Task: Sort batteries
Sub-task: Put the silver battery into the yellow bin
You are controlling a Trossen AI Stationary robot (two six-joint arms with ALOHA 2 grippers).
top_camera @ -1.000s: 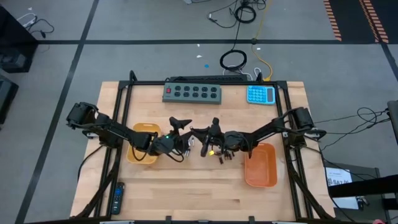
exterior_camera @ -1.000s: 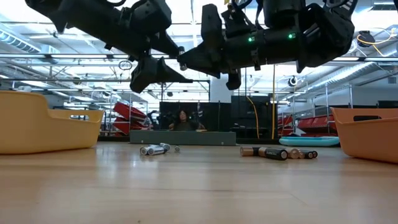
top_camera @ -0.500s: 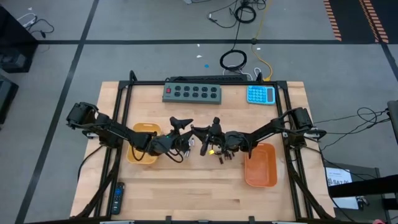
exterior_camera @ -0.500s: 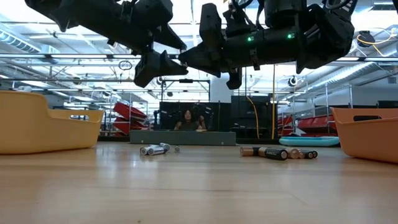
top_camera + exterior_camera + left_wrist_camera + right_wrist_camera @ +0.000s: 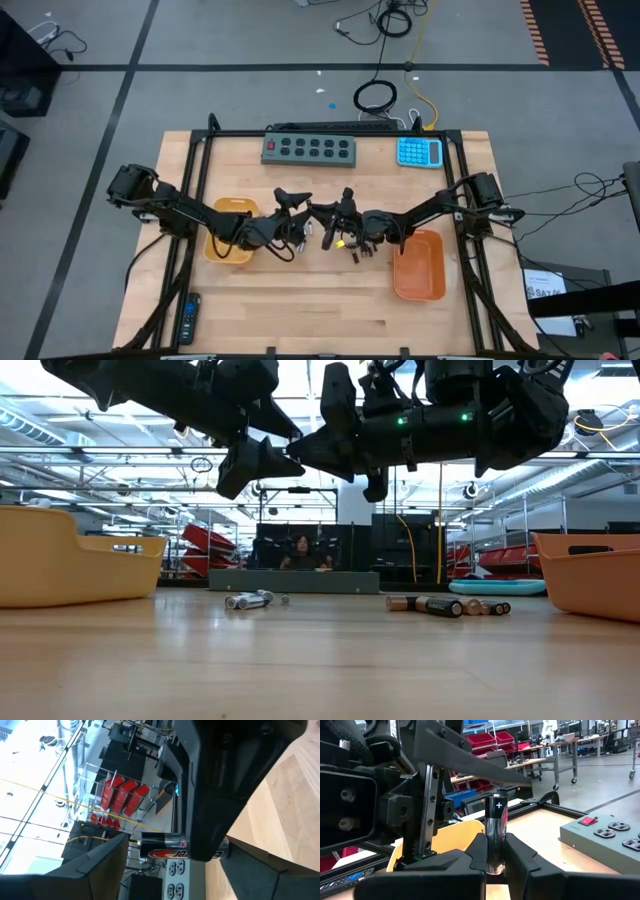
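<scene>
My right gripper [image 5: 495, 851] is shut on a dark battery [image 5: 496, 830] above the table's middle, and it also shows in the high view [image 5: 335, 228]. My left gripper [image 5: 172, 851] is open and faces it at close range [image 5: 295, 222]. In the left wrist view its fingers stand off the two ends of the same battery [image 5: 162, 847]; whether they touch it I cannot tell. Loose batteries lie on the wood: silvery ones [image 5: 250, 600] and dark ones [image 5: 432, 604], near the grippers [image 5: 358, 252]. A yellow tray [image 5: 228, 216] sits to the left and an orange tray [image 5: 418, 268] to the right. My right gripper pinches the battery between its two fingers [image 5: 476, 851]. The plus end [image 5: 498, 805] stands free of them and the other end sticks out a little past the fingers. They come level from the table's right and lie across the battery. It is lifted clear of the table.
A grey power strip [image 5: 310, 149] and a blue calculator [image 5: 420, 152] lie along the far edge. A black remote [image 5: 188, 318] sits near the left front corner. The tray walls [image 5: 70, 555] [image 5: 590, 572] flank the middle. A person [image 5: 300, 550] sits beyond the table.
My left gripper has risen slightly and moved closer to my right gripper and the held battery. My right gripper has kept the battery where it was.
</scene>
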